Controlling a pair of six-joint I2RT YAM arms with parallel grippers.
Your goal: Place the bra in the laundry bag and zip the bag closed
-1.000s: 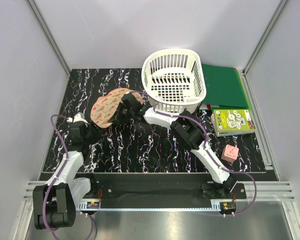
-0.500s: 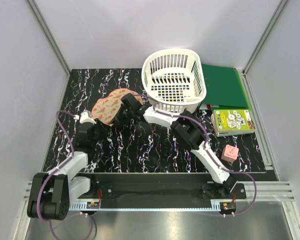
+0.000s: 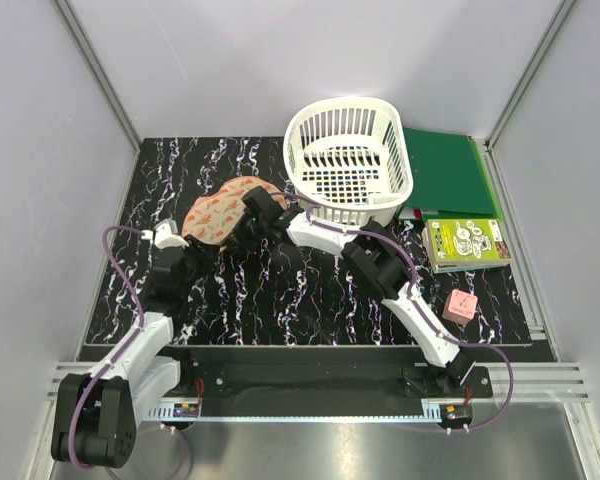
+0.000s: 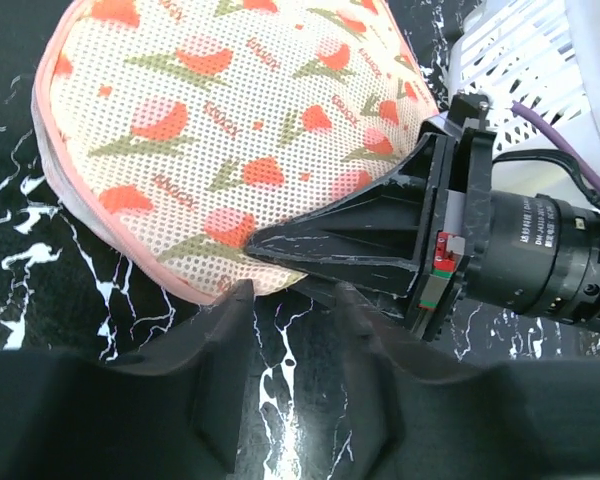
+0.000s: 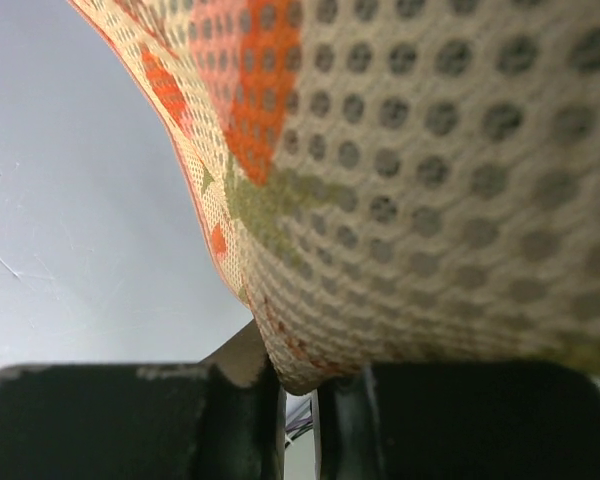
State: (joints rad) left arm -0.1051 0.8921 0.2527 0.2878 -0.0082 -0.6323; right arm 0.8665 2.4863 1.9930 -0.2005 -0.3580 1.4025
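The laundry bag (image 3: 215,212) is a peach mesh pouch with a red-green print, and it lies tilted at the back left of the black marbled mat. My right gripper (image 3: 248,215) is shut on the bag's right edge; in the right wrist view the mesh fabric (image 5: 430,150) is pinched between the jaws (image 5: 298,385). My left gripper (image 4: 295,310) stands open just below the bag's (image 4: 230,140) lower rim, with only the mat between its fingers. In the top view the left gripper (image 3: 192,252) is in front of and left of the bag. The bra is not in view.
A white slotted basket (image 3: 348,103) stands behind the right arm. Right of it lie a green folder (image 3: 445,170), a green picture book (image 3: 465,243) and a pink cube (image 3: 460,306). Grey walls close in the mat on three sides.
My left arm has shifted a little toward the bag's lower edge and its jaws have narrowed slightly. The right gripper and the bag have stayed put.
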